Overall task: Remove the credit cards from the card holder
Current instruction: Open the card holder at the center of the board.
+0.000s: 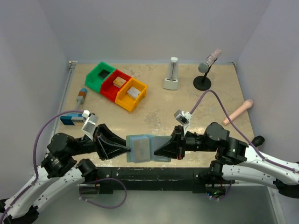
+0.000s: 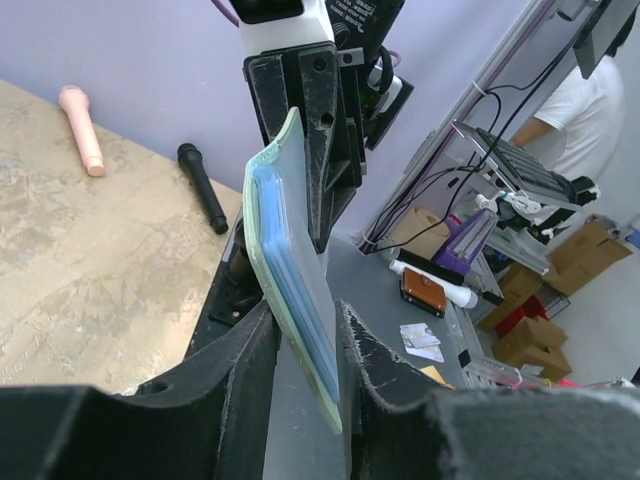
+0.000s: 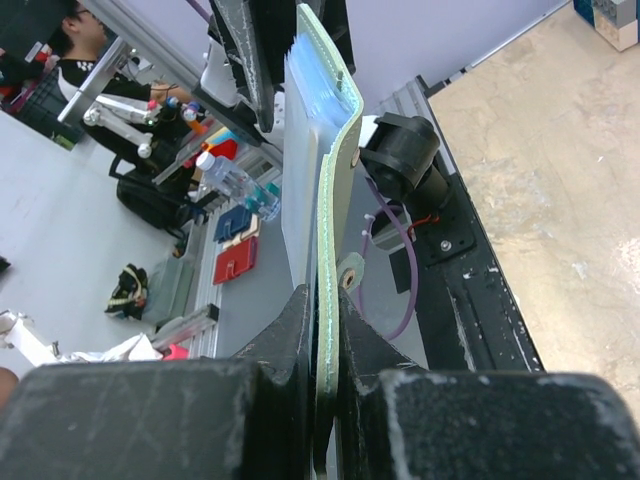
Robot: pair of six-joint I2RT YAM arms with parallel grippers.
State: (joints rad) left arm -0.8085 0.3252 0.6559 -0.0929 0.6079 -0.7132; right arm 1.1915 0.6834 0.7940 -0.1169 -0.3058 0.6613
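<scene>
The card holder (image 1: pixel 142 148), a thin light blue-teal wallet, hangs edge-up between both grippers over the table's near edge. My right gripper (image 1: pixel 156 151) is shut on its right end, the fingers pinching the green-edged panel (image 3: pixel 335 150) just beside the snap tab (image 3: pixel 350 270). My left gripper (image 1: pixel 128 148) has its jaws drawn in on the left end, still closing, with a gap left between one finger and the holder. Thin blue layers (image 2: pixel 295 275) show between the panels. I cannot tell the credit cards apart from the pockets there.
Green (image 1: pixel 99 77), red (image 1: pixel 116 84) and yellow (image 1: pixel 131 94) bins stand at the back left, two with small blocks inside. A white metronome-like object (image 1: pixel 171 74), a microphone on a stand (image 1: pixel 205 70), a pink handle (image 1: pixel 238 112) and a blue-and-white block (image 1: pixel 72 118) lie around.
</scene>
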